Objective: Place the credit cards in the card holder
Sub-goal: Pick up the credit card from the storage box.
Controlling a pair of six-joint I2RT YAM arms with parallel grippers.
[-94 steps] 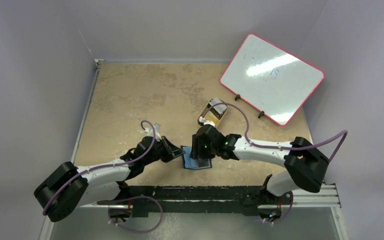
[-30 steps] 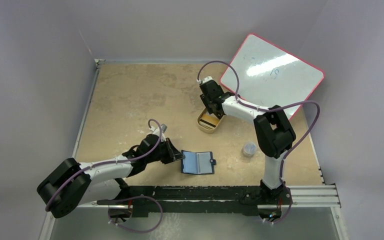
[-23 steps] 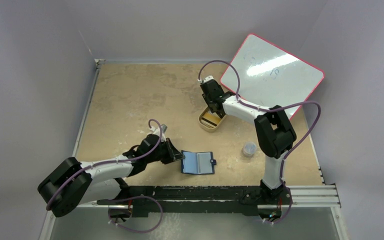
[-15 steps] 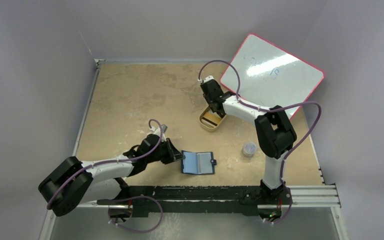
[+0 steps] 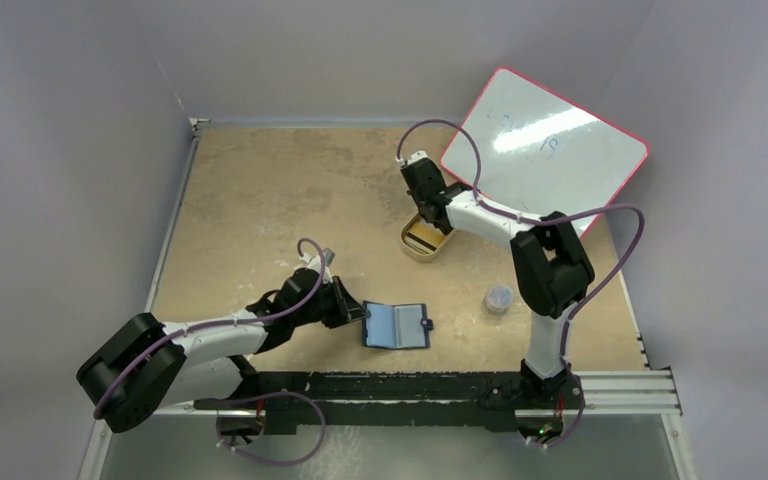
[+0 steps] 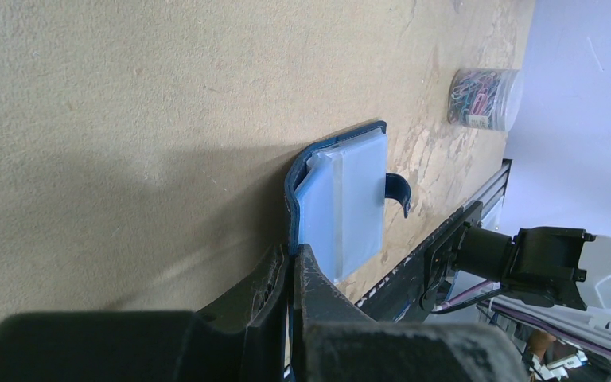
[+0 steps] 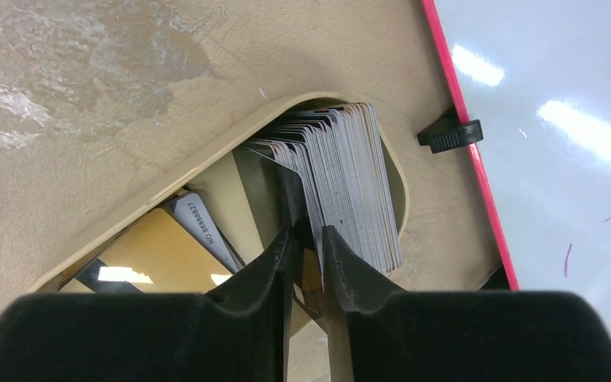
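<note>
The card holder [image 5: 397,326] lies open and flat on the tan table [image 5: 280,200] close to the arms' bases, its pale blue inner face up and its snap tab sticking out on the side away from the left arm. The left pincer [image 5: 360,312] reaches it low from the left, and the left wrist view shows its fingers pressed together on the holder's dark blue edge [image 6: 293,259], so the wallet sits right at the fingertips and extends away from them. The credit cards [image 7: 350,175] are well apart from the holder, farther back on the table in the tan oval tray [image 5: 410,248], just in front of the red-framed whiteboard [image 5: 545,150]. They stand on edge as a fanned stack, with a gold card [image 7: 147,255] and a silver numbered card [image 7: 203,227] lying flat beside them. The right pincer [image 7: 306,235] points down into the tray, its jaws drawn to a narrow gap straddling the outermost cards of the stack. Whether they already pinch a card cannot be told. A jar of coloured paper clips [image 5: 499,297] stands to the right of the holder, near the right arm.
</note>
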